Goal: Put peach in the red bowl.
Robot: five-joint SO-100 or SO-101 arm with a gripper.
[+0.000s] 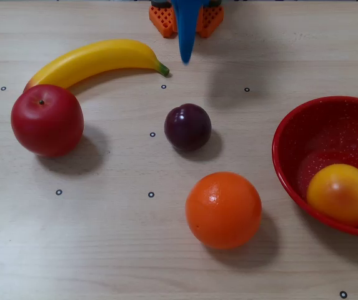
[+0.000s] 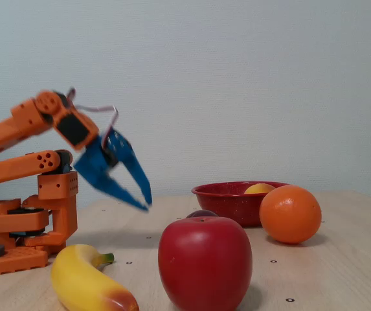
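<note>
Nearest you in the low side-on fixed view sit the red apple (image 2: 204,262) and the banana (image 2: 87,280), both on the pale wooden table (image 2: 327,272). Just behind the apple you can make out only the dark top of the plum (image 2: 202,213). Further back and to the right, the orange (image 2: 290,214) stands in front of the red bowl (image 2: 227,197), overlapping its right end in that view. The peach (image 2: 259,188) lies inside the bowl; only its yellow crown shows above the rim.

In the fixed view from above, the peach (image 1: 341,194) rests on the lower right part of the red bowl's (image 1: 285,134) speckled floor, touching nothing else. The orange (image 1: 223,210) sits just left of the bowl without touching it, the plum (image 1: 187,127) lies beyond it toward the middle of the table (image 1: 104,250), and the apple (image 1: 47,119) sits at the left just beside the banana's (image 1: 94,60) lower end.

Farthest from the fruit, at the arm's orange base (image 2: 23,227), the blue gripper (image 2: 146,201) hangs tilted downward above the table, well apart from the bowl. Its fingers (image 2: 131,168) are shut and hold nothing, though they look slightly blurred. From above, you see the gripper (image 1: 185,55) as a narrow blue wedge entering from the top edge, its tip near the banana's green stem.
</note>
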